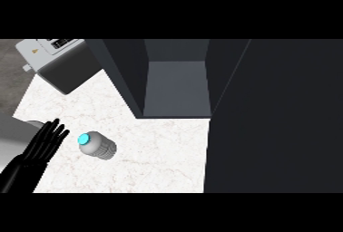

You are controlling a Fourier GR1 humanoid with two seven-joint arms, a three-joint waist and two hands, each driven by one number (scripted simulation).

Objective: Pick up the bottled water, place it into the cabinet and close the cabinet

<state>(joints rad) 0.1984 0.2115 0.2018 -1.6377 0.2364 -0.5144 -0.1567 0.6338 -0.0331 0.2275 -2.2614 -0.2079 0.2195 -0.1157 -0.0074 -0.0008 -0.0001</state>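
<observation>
The cabinet [178, 86] is being shown open at the counter's back, with a wide dark panel [275, 118] filling the view's right. The marble counter [161, 154] is being occupied at its far left corner by a grey appliance [57, 61]. The left hand [41, 144] is being held at the counter's left edge, fingers straight and slightly spread, clasping nothing. The bottle [97, 145] is being shown on the counter near those fingertips but apart from them, outside the cabinet.
</observation>
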